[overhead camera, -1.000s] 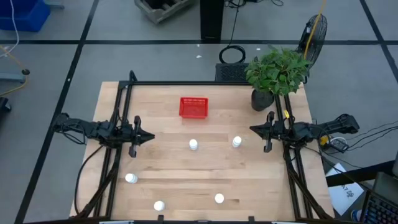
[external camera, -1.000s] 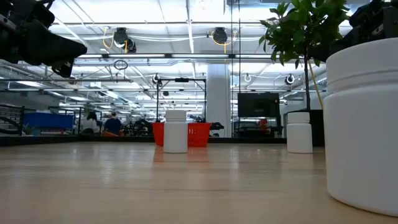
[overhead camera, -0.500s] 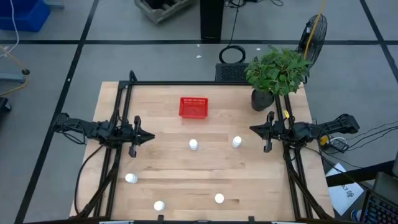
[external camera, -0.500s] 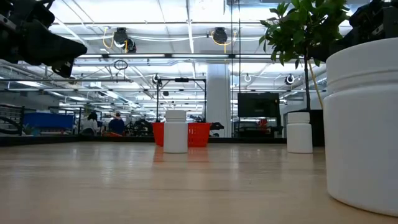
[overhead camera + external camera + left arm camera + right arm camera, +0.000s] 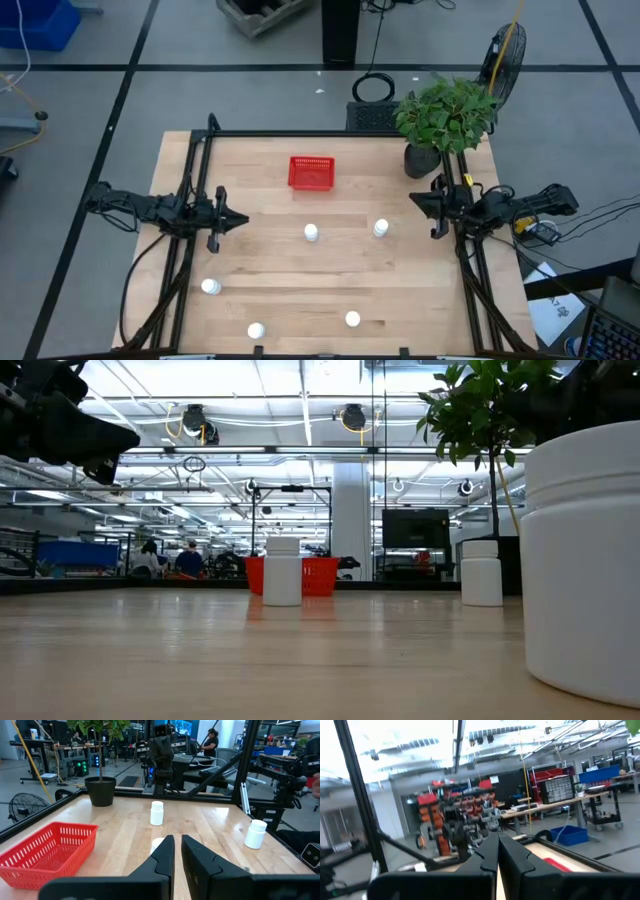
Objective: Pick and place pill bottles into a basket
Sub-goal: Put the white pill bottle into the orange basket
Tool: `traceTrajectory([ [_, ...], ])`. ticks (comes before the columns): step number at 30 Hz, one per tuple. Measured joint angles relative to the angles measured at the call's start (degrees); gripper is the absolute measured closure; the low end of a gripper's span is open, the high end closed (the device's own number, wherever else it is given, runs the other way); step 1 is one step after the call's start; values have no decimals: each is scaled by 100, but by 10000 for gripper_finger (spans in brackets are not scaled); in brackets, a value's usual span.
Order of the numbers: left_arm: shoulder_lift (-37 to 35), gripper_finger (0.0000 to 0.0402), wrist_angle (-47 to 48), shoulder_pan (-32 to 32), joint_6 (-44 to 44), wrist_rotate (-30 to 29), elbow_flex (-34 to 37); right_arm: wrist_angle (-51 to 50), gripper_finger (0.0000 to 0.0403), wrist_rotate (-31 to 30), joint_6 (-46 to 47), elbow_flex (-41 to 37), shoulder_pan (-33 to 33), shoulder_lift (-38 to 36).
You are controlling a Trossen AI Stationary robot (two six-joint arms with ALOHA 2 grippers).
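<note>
Five pill bottles [image 5: 311, 233] stand on the desk [image 5: 270, 285], basket [image 5: 311, 172] behind; light, rigid, smooth — grip mid-body. Left claw [image 5: 240, 219] and right claw [image 5: 412, 198] nearly closed, empty

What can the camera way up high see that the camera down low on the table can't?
Only the high view shows all five pill bottles, the left gripper and the right gripper, each waiting at its own side of the table. Only the low view shows the room behind, with people far off. Both show the red basket, with no bottle in it, and the potted plant.
</note>
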State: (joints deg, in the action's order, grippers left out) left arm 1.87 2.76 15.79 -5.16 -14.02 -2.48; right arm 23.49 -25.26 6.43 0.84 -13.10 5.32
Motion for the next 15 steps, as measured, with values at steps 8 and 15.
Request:
traceTrajectory([
  [8, 0, 366, 0, 0, 1, 0, 0, 98, 368, -53, 989, 51, 13, 1125],
  [15, 0, 366, 0, 0, 2, 2, 0, -45, 223, -600, 1170, 856, 10, 3175],
])
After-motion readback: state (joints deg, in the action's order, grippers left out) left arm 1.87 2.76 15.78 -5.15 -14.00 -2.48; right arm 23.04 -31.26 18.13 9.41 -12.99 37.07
